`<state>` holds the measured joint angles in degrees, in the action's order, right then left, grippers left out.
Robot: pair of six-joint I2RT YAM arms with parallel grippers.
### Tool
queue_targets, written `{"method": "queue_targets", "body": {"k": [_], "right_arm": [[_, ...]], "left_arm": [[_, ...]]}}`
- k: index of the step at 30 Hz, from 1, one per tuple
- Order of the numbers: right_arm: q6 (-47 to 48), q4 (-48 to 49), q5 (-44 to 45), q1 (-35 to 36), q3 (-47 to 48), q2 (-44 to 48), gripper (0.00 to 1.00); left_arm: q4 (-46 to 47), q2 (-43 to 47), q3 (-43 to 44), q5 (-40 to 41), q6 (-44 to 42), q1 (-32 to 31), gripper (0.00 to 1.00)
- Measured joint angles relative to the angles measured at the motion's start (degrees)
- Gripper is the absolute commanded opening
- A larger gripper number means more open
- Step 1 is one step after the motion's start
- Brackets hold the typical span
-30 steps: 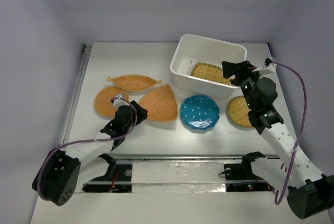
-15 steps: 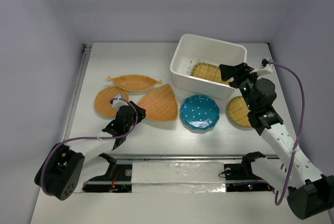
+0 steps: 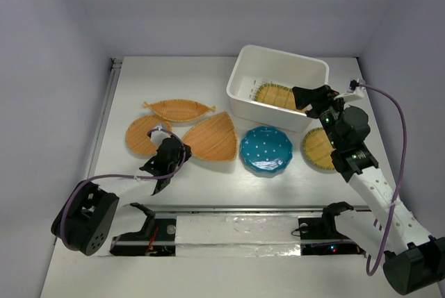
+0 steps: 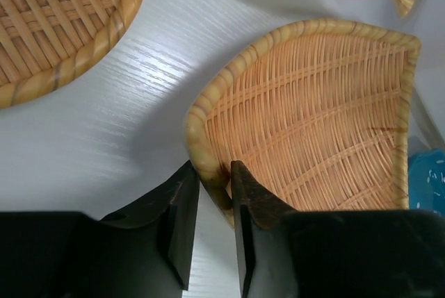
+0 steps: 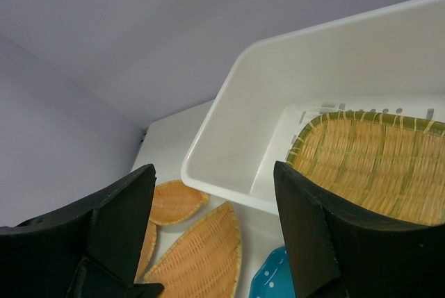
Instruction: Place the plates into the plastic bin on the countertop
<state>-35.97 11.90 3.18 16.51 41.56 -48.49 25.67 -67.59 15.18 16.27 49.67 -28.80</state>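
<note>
From above, and from no other view, the whole layout on the white table (image 3: 208, 79): a leaf-shaped woven orange-tan wicker plate (image 3: 179, 110) farthest back on the left, a round woven wicker plate (image 3: 141, 137) nearer the metal rail (image 3: 101, 114) along the left edge, a fan-shaped woven orange-tan wicker plate (image 3: 212, 139) just beside both. Then a round teal-blue plate with white dots (image 3: 266, 149) in the middle and a second round wicker plate (image 3: 316, 151) on the right, partly hidden under the right arm. Behind those two, toward the far right, the white rectangular plastic bin (image 3: 268, 112), with a green-rimmed woven plate (image 5: 375, 166) lying inside. From the left wrist alone, the grip itself: left fingers (image 4: 186, 208) closed onto the near rounded corner of the fan-shaped plate, one outside the rim, one inside, rim pinched between them. From the right wrist and from above, the small slots in the bin's floor beside the green-rimmed plate. Left arm stretched low and forward from its base, wrist close to the table. Right arm raised, reaching to the bin's near right corner, right fingers (image 3: 309, 96) spread wide by the rim, holding nothing. Bare table open behind the leaf-shaped plate and left of the bin. Only a narrow gap between the fan-shaped plate and the teal-blue plate, and the bin's wall close behind the latter.
</note>
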Motion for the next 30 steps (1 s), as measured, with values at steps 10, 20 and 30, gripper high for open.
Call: {"method": "queue_targets", "body": {"k": [10,20,30], "right_arm": [[0.0,-0.04,-0.02,0.0,-0.15,0.92,0.74],[0.02,-0.02,-0.09,0.0,-0.17,1.2,0.73],[0.72,0.0,-0.17,0.0,-0.42,1.2,0.2]], "left_arm": [[0.79,2.99,0.22,3.54,2.32,-0.09,0.0],[-12.83,27.39,-4.09,6.86,1.77,-0.39,0.0],[-26.21,40.44,3.52,7.37,-2.29,-0.83,0.0]]}}
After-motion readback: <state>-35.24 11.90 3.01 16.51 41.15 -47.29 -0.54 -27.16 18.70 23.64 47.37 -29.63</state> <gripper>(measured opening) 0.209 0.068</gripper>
